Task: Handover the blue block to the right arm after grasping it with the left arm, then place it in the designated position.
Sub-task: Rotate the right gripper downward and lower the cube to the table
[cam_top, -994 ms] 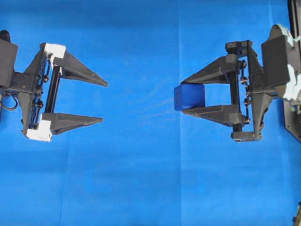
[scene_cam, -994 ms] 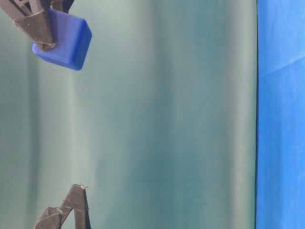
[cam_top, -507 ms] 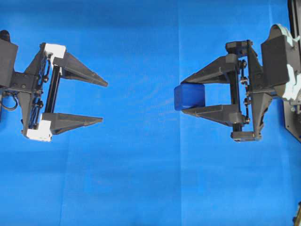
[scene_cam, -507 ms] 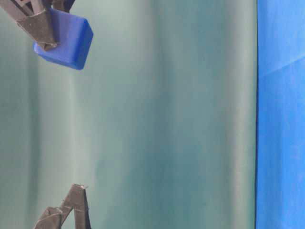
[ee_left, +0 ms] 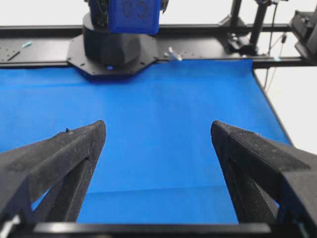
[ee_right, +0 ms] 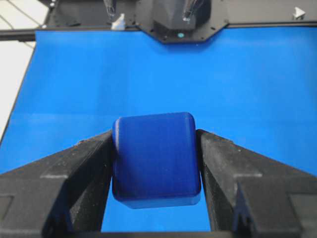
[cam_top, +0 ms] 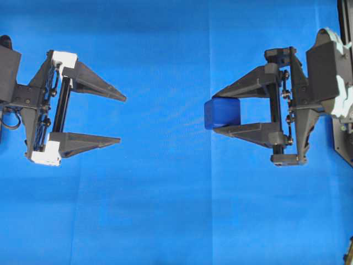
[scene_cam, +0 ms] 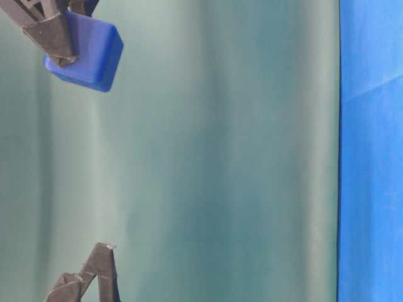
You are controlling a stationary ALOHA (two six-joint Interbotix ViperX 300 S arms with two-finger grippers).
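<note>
The blue block (cam_top: 221, 114) is a dark-blue rounded cube held above the cloth between the two black fingertips of my right gripper (cam_top: 220, 112), which is shut on it. The right wrist view shows the blue block (ee_right: 155, 156) pinched on both sides by the fingers (ee_right: 84, 163). In the table-level view the blue block (scene_cam: 88, 53) hangs at the top left. My left gripper (cam_top: 122, 120), with white end pieces, stands open and empty at the left, well apart from the block. Its fingertips (ee_left: 94, 136) spread wide over bare cloth, and the blue block (ee_left: 134, 15) shows far ahead.
Blue cloth (cam_top: 165, 210) covers the table. The right arm's black base plate (ee_left: 114, 54) sits at the cloth's far edge in the left wrist view. A black frame rail (ee_left: 208, 47) runs behind it. A green backdrop (scene_cam: 220, 157) fills the table-level view.
</note>
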